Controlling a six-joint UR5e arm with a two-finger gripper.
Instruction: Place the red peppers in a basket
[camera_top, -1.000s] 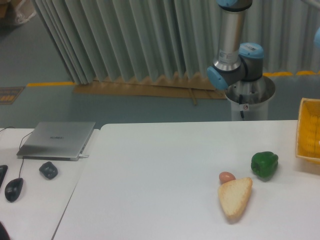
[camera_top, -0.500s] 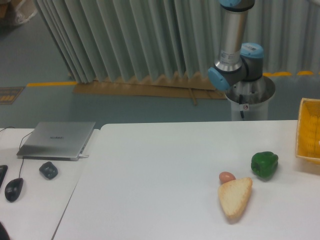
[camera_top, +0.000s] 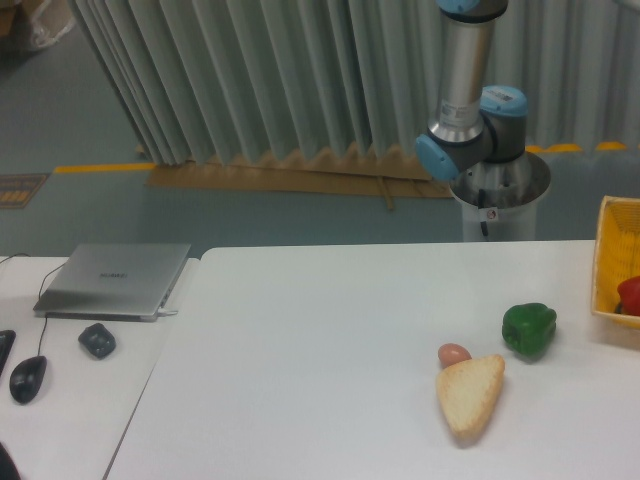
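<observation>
The red pepper (camera_top: 630, 295) shows as a small glossy red shape at the right frame edge, inside the yellow lattice basket (camera_top: 611, 262), which is cut off by the frame. Only the arm's grey column and blue joints (camera_top: 470, 130) show behind the table. The gripper is out of view.
A green bell pepper (camera_top: 529, 329) sits on the white table (camera_top: 320, 380) left of the basket. A pinkish-brown egg-like object (camera_top: 454, 354) touches a wedge of bread (camera_top: 470, 396). On the left desk lie a closed laptop (camera_top: 115, 280), a dark small object (camera_top: 97, 340) and a mouse (camera_top: 28, 378).
The red pepper has appeared inside the basket at the right edge; it was not visible before. The arm column shifted slightly.
</observation>
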